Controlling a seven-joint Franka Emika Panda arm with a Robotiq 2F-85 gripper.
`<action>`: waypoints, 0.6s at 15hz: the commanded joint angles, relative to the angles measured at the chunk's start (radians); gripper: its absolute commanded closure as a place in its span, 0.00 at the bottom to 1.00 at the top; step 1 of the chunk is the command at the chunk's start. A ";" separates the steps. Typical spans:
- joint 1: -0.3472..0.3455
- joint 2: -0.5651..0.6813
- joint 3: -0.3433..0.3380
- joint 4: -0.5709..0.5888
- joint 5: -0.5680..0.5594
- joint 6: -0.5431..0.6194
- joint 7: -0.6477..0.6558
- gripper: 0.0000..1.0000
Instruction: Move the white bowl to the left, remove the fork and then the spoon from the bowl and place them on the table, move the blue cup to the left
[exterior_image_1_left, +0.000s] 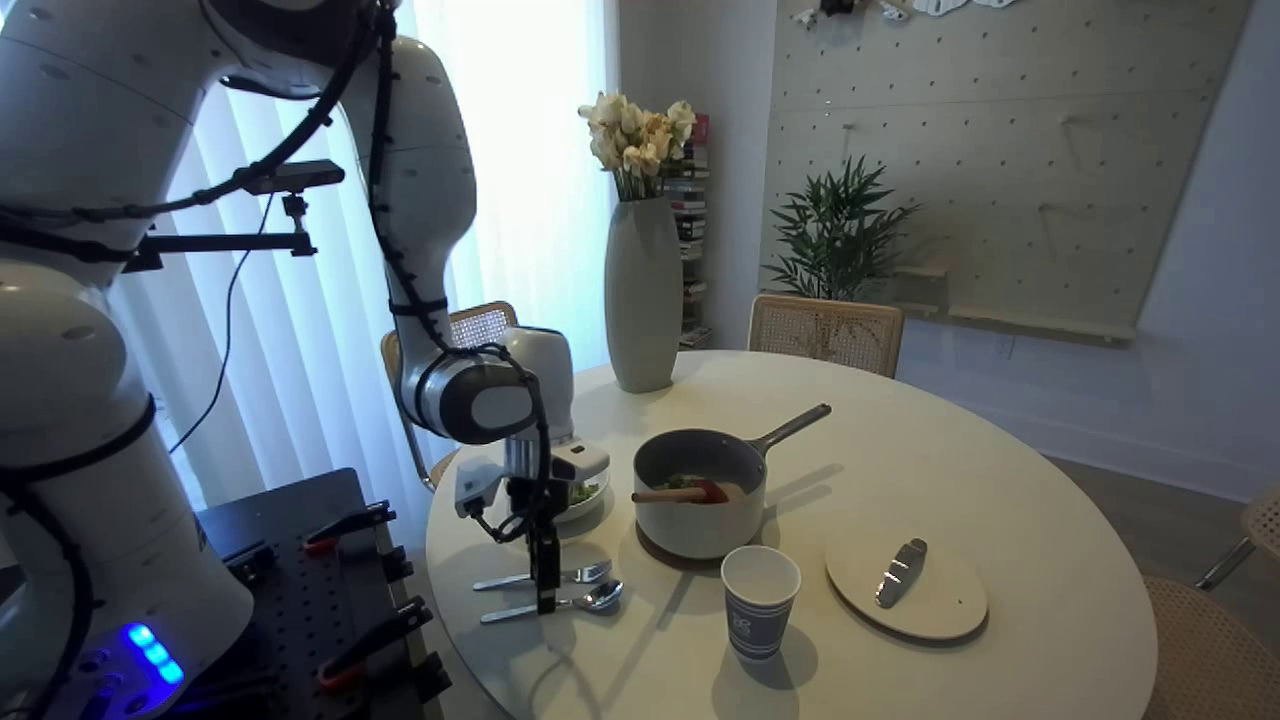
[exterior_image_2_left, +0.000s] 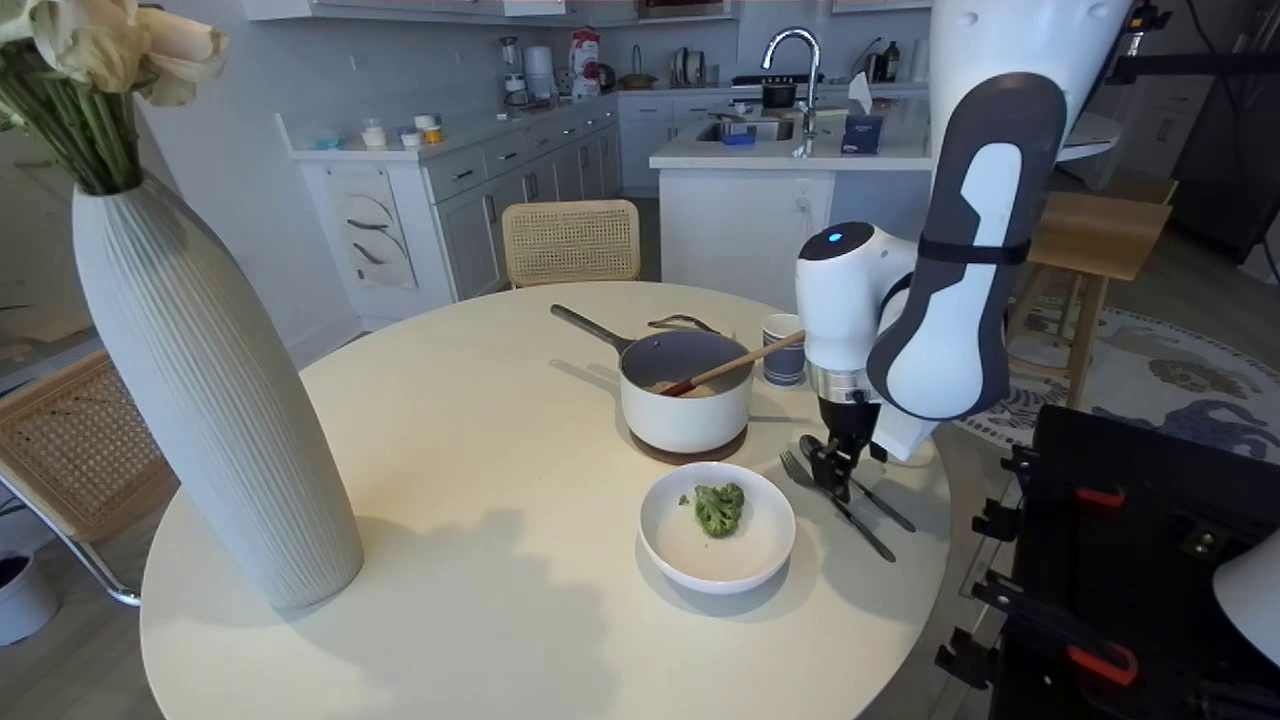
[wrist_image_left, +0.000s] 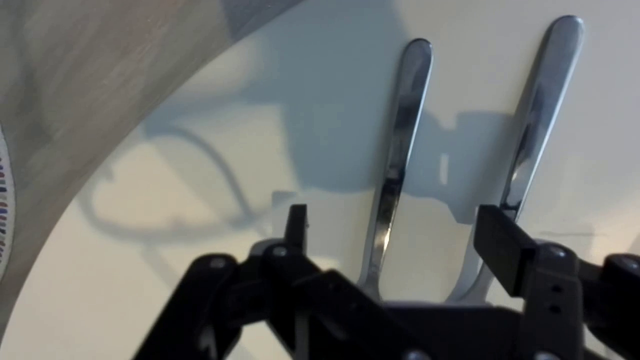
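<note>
The spoon (exterior_image_1_left: 602, 597) and fork (exterior_image_1_left: 592, 572) lie side by side on the white table (exterior_image_1_left: 950, 480), out of the bowl. In the wrist view the spoon handle (wrist_image_left: 406, 120) is left and the fork handle (wrist_image_left: 541, 110) right; their heads are hidden by the gripper. My gripper (wrist_image_left: 392, 225) is open, low over the cutlery, with the spoon handle between its fingers; the right finger overlaps the fork handle in view. Contact cannot be told. The white bowl (exterior_image_2_left: 690, 555) holds broccoli and stands beside the fork. The blue cup (exterior_image_1_left: 758, 620) stands upright; it also shows here (exterior_image_2_left: 783, 362).
A saucepan (exterior_image_1_left: 690, 525) with a wooden-handled utensil stands on a round trivet between bowl and cup. A pale plate (exterior_image_1_left: 940, 600) with a metal piece lies past the cup. A tall flower vase (exterior_image_2_left: 220, 400) stands on the table. The table edge (wrist_image_left: 165, 102) is close to the gripper.
</note>
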 joint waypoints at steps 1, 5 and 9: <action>0.048 -0.028 -0.031 -0.002 0.026 -0.017 -0.017 0.00; 0.089 -0.061 -0.068 0.000 0.017 -0.039 -0.012 0.00; 0.118 -0.109 -0.099 -0.007 0.004 -0.068 -0.005 0.00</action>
